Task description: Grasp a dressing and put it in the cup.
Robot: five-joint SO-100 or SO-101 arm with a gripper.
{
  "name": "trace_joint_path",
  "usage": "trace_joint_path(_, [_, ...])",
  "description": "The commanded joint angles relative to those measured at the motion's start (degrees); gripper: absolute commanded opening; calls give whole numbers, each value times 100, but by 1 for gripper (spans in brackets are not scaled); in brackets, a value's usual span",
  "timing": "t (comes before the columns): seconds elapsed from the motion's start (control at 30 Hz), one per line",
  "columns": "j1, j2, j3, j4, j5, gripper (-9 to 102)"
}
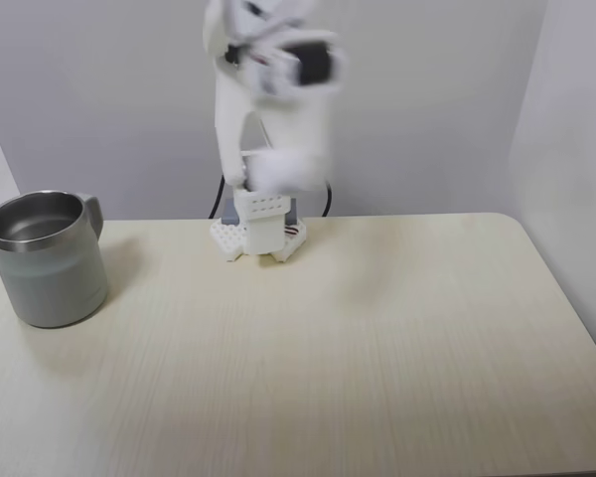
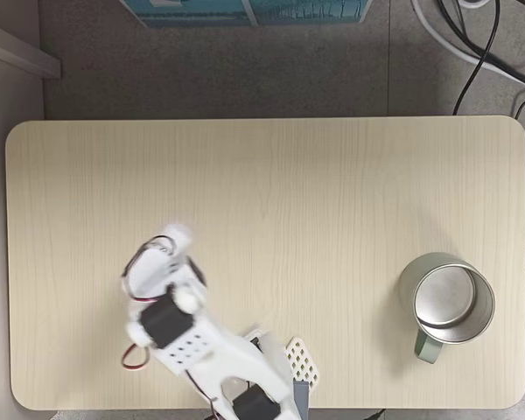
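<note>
While the arm (image 2: 188,337) is blurred, gripper (image 2: 177,234) state cannot be told, cup (image 2: 446,302) is seen upright near the table (image 2: 289,192) edge, dressing cannot be made out.

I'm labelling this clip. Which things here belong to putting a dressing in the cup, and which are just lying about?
Job in hand: cup; robot arm, too motion-blurred to tell what it holds; table.

Lying about: cables on the floor; blue box beyond the table's far edge.
</note>
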Motion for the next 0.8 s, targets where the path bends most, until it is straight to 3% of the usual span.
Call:
trace_joint_path(0.0, [1556,-352,-62,53,-149,0])
trace_joint_path(0.37, [5660,158,-202,-633,-9,0])
trace_joint_path(0.77, [7673,1617,-589,-1468,-220,0])
